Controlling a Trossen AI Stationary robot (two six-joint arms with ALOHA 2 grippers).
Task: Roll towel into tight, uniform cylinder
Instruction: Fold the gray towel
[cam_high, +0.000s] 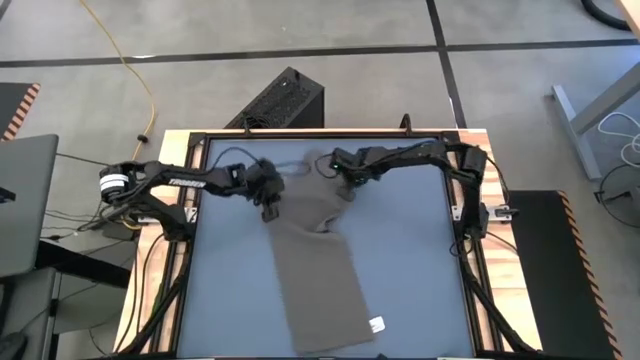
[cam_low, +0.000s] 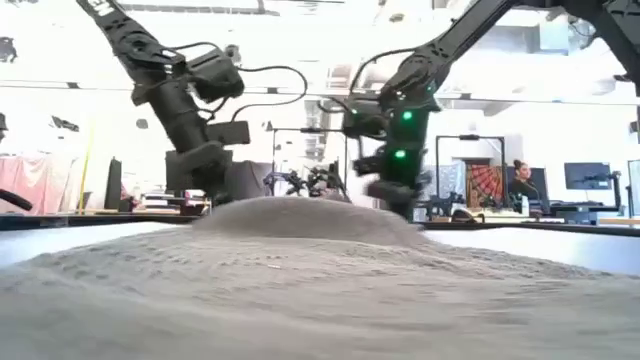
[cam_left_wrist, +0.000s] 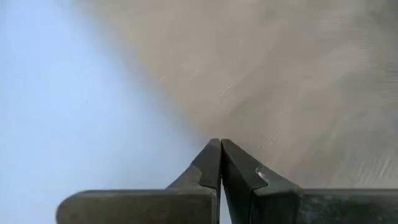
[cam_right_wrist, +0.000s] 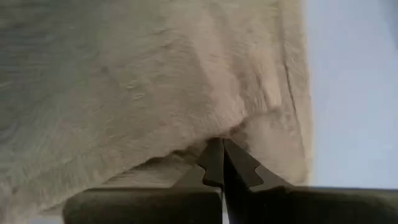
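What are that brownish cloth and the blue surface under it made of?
The towel looks like soft woven fabric, perhaps microfibre or cotton: matte, slightly fuzzy, humping into folds where it is bunched. The tabletop seems a smooth, matte blue-grey sheet, maybe a mat or laminate; it shows no texture, so I can't say which.

The left gripper (cam_left_wrist: 220, 144) has its two dark fingers (cam_left_wrist: 202, 171) pressed together, tips meeting right at the edge of the taupe towel (cam_left_wrist: 273, 81). The cloth is bunched up at its far end over the blue-grey tabletop (cam_left_wrist: 68, 106), its edge running diagonally away from the fingertips.
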